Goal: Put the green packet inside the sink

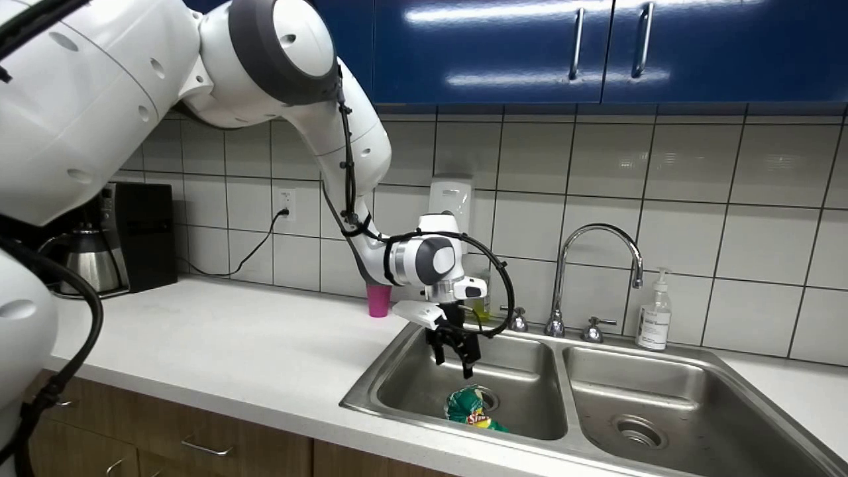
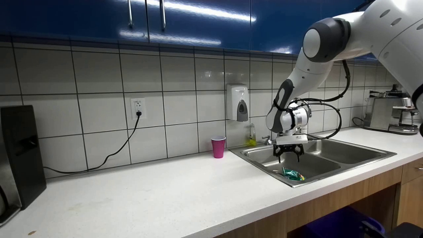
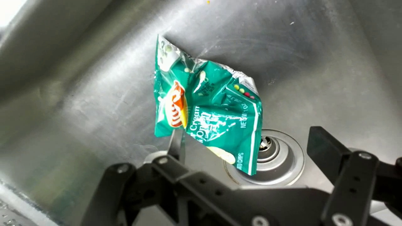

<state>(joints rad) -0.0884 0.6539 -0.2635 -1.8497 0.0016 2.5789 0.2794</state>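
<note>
Peering into the left sink basin (image 1: 530,401), we find the green cream-and-onion chips packet (image 3: 209,110) partly hiding the drain (image 3: 285,163) — gripper (image 2: 289,160) above, pointing down, jaws spread.

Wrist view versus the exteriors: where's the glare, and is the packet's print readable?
Wrist view: glare streaks the green packet, breaking up some lettering, though "Cream" is legible; both exterior views: bright reflections on the blue cabinets, packet print too small to read.
</note>
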